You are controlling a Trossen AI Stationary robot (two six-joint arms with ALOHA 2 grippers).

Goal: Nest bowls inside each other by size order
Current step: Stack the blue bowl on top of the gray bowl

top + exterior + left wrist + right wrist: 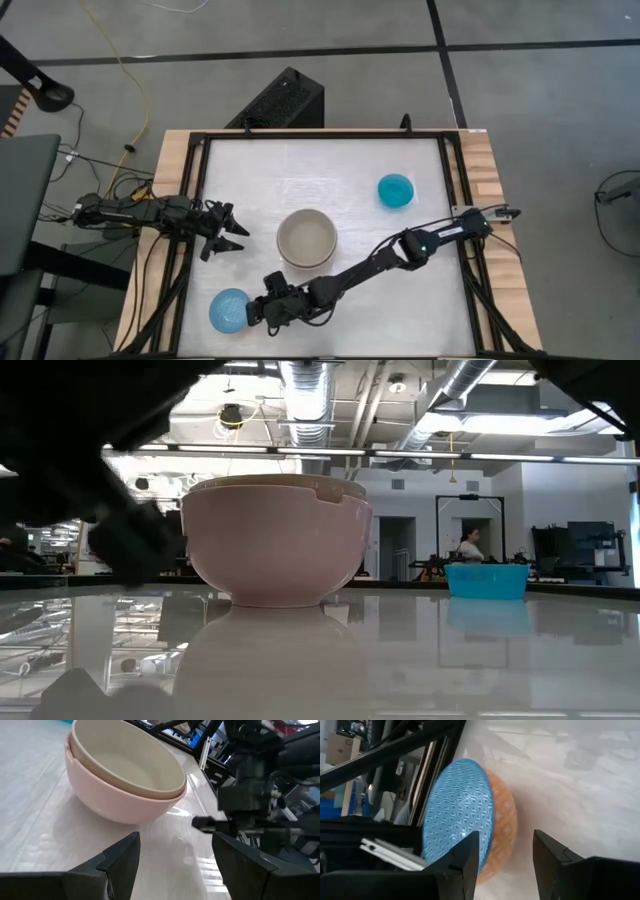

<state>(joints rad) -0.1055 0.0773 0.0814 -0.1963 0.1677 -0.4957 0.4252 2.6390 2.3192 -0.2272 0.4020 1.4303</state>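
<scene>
A salmon-pink bowl point(306, 241) stands on its base mid-table with a grey-beige bowl point(130, 762) nested in it. No cream-white bowl shows. The smallest teal-blue bowl point(395, 190) stands at the far right; it also shows in the low view point(487, 580). The light blue bowl point(229, 310) sits near the front left corner. My right gripper point(262, 312) is open right beside it, on its right side; in the right wrist view point(504, 857) the bowl point(457, 815) lies just ahead of the fingers. My left gripper point(232, 232) is open and empty, left of the stack. My right gripper stands level at the light blue bowl's right side. One finger point(465, 862) overlaps the bowl's rim point(479, 827) in the wrist view. I cannot tell whether it touches the bowl.
A black frame point(200, 200) borders the white tabletop on both sides. My right arm point(400, 250) reaches slantwise across the table's near half, just in front of the bowl stack. A person point(468, 547) shows in the room far behind the table.
</scene>
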